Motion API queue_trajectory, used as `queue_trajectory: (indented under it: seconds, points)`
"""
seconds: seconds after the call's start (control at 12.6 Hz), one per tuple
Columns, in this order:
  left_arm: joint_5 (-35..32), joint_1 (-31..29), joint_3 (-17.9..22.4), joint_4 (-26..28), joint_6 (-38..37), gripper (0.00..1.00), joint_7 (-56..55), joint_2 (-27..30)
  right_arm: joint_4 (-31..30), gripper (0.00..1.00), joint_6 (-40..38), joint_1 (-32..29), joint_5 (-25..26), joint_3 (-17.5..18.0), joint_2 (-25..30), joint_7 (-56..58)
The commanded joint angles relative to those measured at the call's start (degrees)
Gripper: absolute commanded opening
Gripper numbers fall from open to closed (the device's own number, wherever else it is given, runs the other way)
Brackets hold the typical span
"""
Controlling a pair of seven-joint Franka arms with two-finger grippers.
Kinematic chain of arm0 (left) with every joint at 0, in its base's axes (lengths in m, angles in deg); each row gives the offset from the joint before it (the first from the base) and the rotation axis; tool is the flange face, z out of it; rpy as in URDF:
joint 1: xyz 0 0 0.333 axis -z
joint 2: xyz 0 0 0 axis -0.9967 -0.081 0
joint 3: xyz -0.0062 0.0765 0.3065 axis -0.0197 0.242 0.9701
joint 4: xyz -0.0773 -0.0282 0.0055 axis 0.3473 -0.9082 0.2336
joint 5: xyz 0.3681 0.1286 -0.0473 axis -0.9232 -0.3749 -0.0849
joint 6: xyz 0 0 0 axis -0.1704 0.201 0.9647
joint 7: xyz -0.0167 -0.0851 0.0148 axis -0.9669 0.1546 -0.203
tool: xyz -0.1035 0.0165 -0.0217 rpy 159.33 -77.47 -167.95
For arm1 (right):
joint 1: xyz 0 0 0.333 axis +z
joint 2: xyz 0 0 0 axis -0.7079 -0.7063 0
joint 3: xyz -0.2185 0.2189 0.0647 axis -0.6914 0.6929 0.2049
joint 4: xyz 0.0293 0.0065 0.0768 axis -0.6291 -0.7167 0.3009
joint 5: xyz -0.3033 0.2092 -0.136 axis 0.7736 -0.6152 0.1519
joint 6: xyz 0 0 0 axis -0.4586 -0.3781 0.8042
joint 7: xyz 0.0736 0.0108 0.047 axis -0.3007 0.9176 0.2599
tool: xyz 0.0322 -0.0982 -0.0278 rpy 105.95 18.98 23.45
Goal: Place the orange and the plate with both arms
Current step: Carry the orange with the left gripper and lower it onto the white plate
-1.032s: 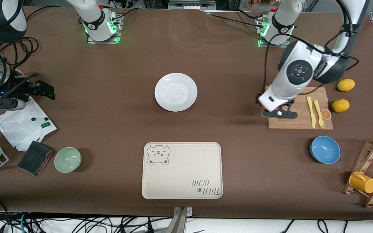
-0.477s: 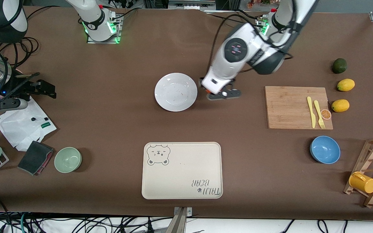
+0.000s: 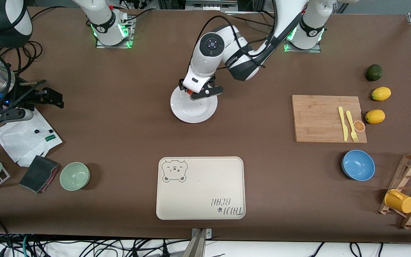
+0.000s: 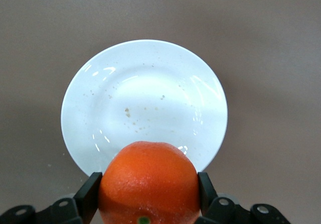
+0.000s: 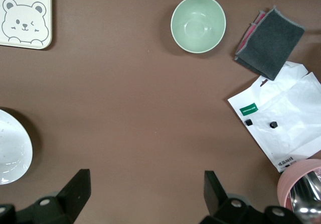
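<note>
I have the orange point(image 4: 148, 183) pinched between the fingers of the left gripper point(image 3: 197, 92), clamped at its sides so it cannot roll while it hangs in the air over the plate point(image 3: 193, 107), above the rim nearest the arm bases rather than the centre. I reckon it wants carrying a touch further in before release. The left arm reaches in from its base, wrist pointing down. The right gripper point(image 5: 145, 190) waits with its fingers spread wide and empty, over bare worktop point(image 5: 140, 108) at its own end.

High front view — two downward wrist views
</note>
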State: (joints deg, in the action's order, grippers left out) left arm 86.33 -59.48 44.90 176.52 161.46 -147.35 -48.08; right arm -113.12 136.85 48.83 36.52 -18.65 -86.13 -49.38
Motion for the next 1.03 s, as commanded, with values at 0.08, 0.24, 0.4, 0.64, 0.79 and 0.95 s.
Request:
queue_trajectory:
  seconds: [0.08,0.24,0.4,0.64,0.79,0.95]
  points:
    - [-10.59,1.28,0.54,-2.44,4.66,0.35,-6.84,-7.35,0.23,1.0,-0.57,0.01,-0.23,-0.04,0.48,1.01]
    - [-14.66,2.5,0.63,-2.53,6.34,0.38,-11.33,-9.29,0.41,1.0,-1.44,-0.07,-0.14,-0.13,1.01,1.27]
    - [-15.02,2.94,0.63,-2.44,7.83,0.49,-12.57,-10.26,1.11,1.0,-2.15,-0.07,0.21,-0.13,1.01,3.81]
    - [-15.64,3.92,1.24,-2.36,7.75,1.0,-11.61,-11.32,1.03,1.0,-3.2,-0.6,0.12,-0.3,-0.4,4.0]
    - [-15.9,3.83,1.07,-2.44,7.66,1.0,-11.7,-11.06,1.02,1.0,-3.38,-0.25,0.3,-0.3,-0.31,4.08]
    - [-15.9,2.52,1.07,-2.71,7.05,1.0,-11.78,-9.58,1.02,1.0,-3.47,-0.16,0.3,-0.22,-0.31,4.35]
